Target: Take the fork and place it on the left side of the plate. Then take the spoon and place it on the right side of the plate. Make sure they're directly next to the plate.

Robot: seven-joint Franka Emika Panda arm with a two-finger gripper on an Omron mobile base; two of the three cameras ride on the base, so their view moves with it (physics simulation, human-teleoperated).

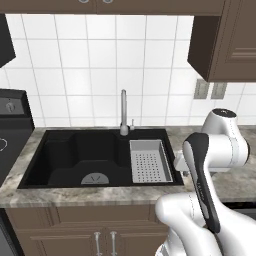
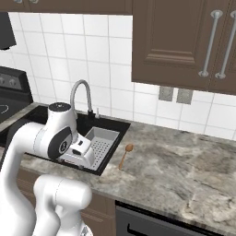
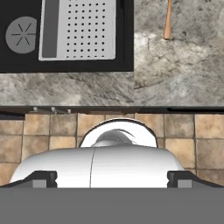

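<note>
Wooden spoon (image 2: 125,156) lies on the counter (image 2: 184,170) just right of the sink (image 2: 108,124) — gripper (image 3: 112,177) fingers spread wide, empty.

Table: grey-veined marble table (image 2: 184,170) running along the tiled wall, above brown cabinets.
Set into it: a black sink (image 1: 75,155), with a pale perforated rack (image 1: 149,161) in its right part.
Lying on it: the brown wooden spoon (image 2: 125,156), just right of the sink, bowl towards the wall.
</note>
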